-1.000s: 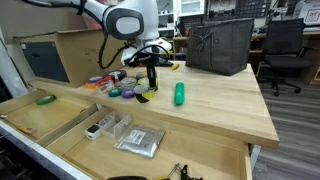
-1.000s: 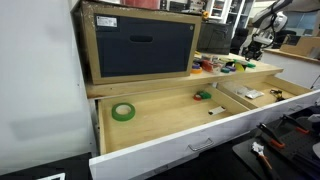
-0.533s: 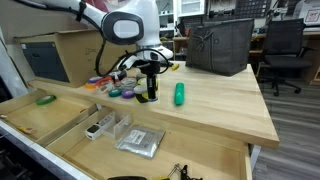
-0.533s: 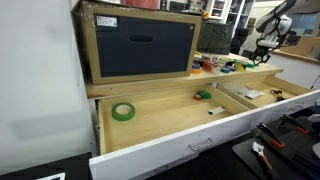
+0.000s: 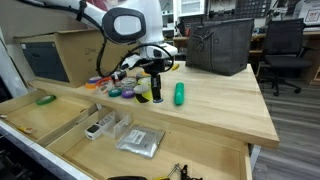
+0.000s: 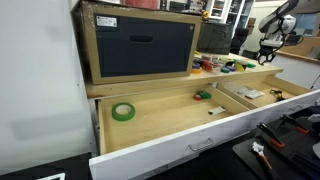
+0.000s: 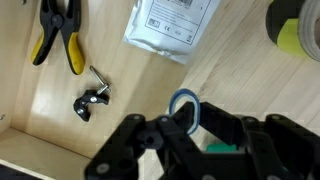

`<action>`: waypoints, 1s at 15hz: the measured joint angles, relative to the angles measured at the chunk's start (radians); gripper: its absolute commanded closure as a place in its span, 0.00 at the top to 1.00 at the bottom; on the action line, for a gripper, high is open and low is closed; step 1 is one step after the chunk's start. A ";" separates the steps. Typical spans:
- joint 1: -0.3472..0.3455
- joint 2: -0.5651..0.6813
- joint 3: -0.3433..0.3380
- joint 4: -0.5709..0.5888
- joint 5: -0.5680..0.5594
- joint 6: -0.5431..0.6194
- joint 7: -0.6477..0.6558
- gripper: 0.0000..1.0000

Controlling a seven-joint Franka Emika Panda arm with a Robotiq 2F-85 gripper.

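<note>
In an exterior view my gripper [image 5: 155, 94] hangs low over the table [image 5: 225, 112], w/ a green bottle [image 5: 180, 93] just beside it. Wrist view: blue tape ring [image 7: 172, 102] right at my fingertips, can't tell if it's pinched. Bag [image 7: 172, 25] & pliers [image 7: 55, 35] lie beyond.

Light wooden table [image 5: 225, 110] with open drawers [image 6: 160, 125]; in an exterior view, black office chair [image 5: 284, 50] at two o'clock, grey floor [image 5: 298, 125] beneath.

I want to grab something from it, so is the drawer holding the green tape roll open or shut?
Open: the drawer is pulled far out, green tape roll exposed inside.
</note>
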 measured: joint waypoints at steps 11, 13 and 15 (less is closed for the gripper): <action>0.005 0.012 0.001 0.047 0.002 0.071 0.015 0.04; 0.004 0.020 0.004 0.057 0.006 0.094 0.015 0.04; 0.003 0.031 0.010 0.074 0.013 0.108 0.015 0.04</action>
